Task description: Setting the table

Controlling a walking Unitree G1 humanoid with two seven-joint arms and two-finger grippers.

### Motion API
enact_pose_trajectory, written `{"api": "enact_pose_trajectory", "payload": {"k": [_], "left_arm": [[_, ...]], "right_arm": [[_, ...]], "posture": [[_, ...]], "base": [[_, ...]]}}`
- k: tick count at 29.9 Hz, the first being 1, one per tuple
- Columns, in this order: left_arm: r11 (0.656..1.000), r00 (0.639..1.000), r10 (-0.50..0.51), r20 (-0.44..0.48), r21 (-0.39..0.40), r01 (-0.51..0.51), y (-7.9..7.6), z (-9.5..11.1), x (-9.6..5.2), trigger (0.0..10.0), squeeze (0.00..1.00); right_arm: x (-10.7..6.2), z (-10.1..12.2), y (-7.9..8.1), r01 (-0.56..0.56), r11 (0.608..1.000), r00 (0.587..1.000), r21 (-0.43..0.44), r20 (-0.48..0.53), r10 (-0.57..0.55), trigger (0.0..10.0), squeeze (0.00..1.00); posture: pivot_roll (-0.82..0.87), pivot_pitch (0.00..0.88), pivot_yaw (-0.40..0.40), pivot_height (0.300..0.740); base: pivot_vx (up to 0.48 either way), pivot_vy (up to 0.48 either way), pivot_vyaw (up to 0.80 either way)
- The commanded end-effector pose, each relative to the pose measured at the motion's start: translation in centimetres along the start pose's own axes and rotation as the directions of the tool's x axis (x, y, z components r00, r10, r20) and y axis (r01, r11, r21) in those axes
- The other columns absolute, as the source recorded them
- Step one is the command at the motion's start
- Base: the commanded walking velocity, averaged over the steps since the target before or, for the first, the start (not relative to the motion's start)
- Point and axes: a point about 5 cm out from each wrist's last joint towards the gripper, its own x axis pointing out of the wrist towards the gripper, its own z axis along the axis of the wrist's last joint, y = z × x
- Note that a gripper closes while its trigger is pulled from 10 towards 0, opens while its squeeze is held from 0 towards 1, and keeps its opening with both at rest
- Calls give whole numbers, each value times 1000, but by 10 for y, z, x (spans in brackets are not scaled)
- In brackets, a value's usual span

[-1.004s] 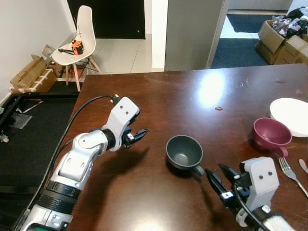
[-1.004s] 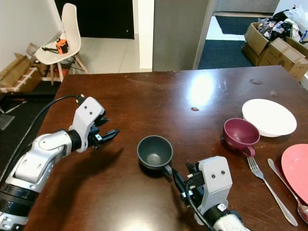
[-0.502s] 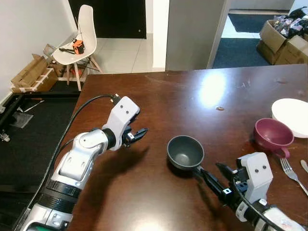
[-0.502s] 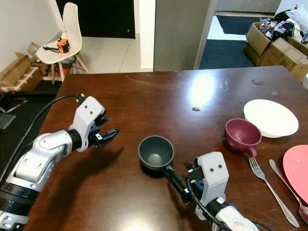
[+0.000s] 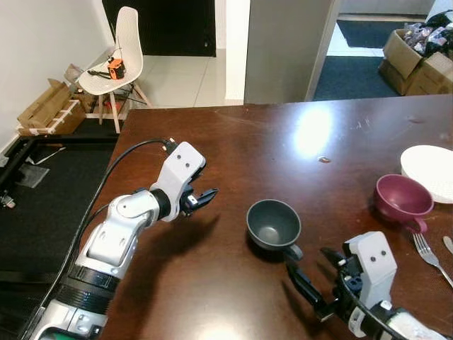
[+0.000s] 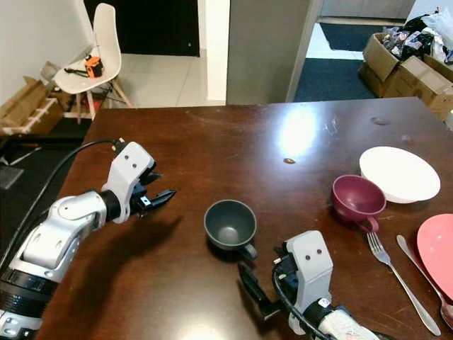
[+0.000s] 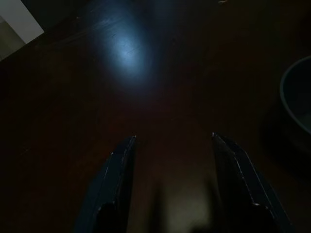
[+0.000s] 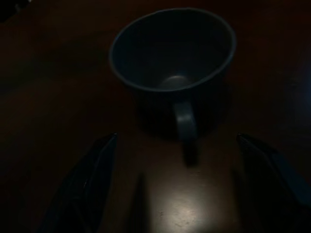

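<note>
Grey mug [image 6: 229, 224] upright (nothing inside) | right gripper [image 5: 316, 281] fingers spread wide | left gripper [image 5: 206, 198] fingers apart

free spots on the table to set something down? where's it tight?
Bare wood runs from the far edge of the table to the grey cup, and between that cup and the maroon cup. Tight at the right: white plate, fork, pink plate.

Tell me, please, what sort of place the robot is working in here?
Probably a home dining area: a dark wooden table set with a grey cup, a maroon cup and a white plate, with cardboard boxes behind.
</note>
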Motion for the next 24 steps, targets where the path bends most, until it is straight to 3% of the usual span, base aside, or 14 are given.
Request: {"api": "enact_pose_trajectory", "payload": {"k": [1, 13, 14, 17, 18, 19, 20, 22, 23, 24], "left_arm": [[1000, 1000, 1, -20, -1, -1, 0, -4, 0, 10000, 0], [1000, 1000, 7, -20, -4, -7, 0, -4, -1, 10000, 0], [1000, 1000, 8, -20, -4, -8, 0, -4, -1, 10000, 0], [1000, 1000, 8, -21, -3, -8, 0, -5, -2, 10000, 0], [1000, 1000, 9, -22, -4, -9, 0, -5, -2, 10000, 0], [1000, 1000, 9, -22, -4, -9, 0, -5, -2, 10000, 0], [1000, 1000, 9, -22, -4, -10, 0, -5, -2, 10000, 0], [1000, 1000, 10, -22, -4, -10, 0, -5, -3, 10000, 0], [1000, 1000, 10, -23, -4, -10, 0, -5, -3, 10000, 0], [1000, 1000, 9, -24, -4, -9, -1, -5, -3, 10000, 0]], "right_arm": [[1, -5, 2, -32, 999, 999, 10, -26, 32, 10000, 0], [18, -2, -13, -72, 996, 997, -60, -15, 71, 9765, 0], [21, -2, -14, -81, 995, 997, -65, -11, 80, 8510, 0], [23, -1, -14, -92, 993, 996, -69, -10, 91, 7686, 0], [24, -1, -14, -96, 993, 995, -66, -8, 96, 5804, 0], [24, -1, -14, -96, 993, 995, -66, -8, 96, 5804, 0], [28, -2, -14, -107, 992, 994, -65, -1, 107, 1882, 0], [29, -2, -14, -111, 992, 994, -65, 3, 112, 1882, 0], [31, -2, -14, -117, 991, 993, -71, 9, 118, 353, 0], [33, -2, -14, -125, 990, 992, -73, 11, 126, 0, 0]], "posture": [[-121, 82, 121, 740], [-103, 72, 121, 740], [-96, 68, 120, 740], [-96, 68, 120, 740], [-92, 67, 120, 740], [-92, 67, 120, 740], [-87, 63, 120, 740], [-87, 62, 120, 740], [-86, 61, 121, 740], [-86, 61, 121, 740]], "base": [[0, 0, 0], [0, 0, 0], [0, 0, 0], [0, 0, 0], [0, 0, 0], [0, 0, 0], [0, 0, 0], [0, 0, 0], [0, 0, 0], [0, 0, 0]]}}
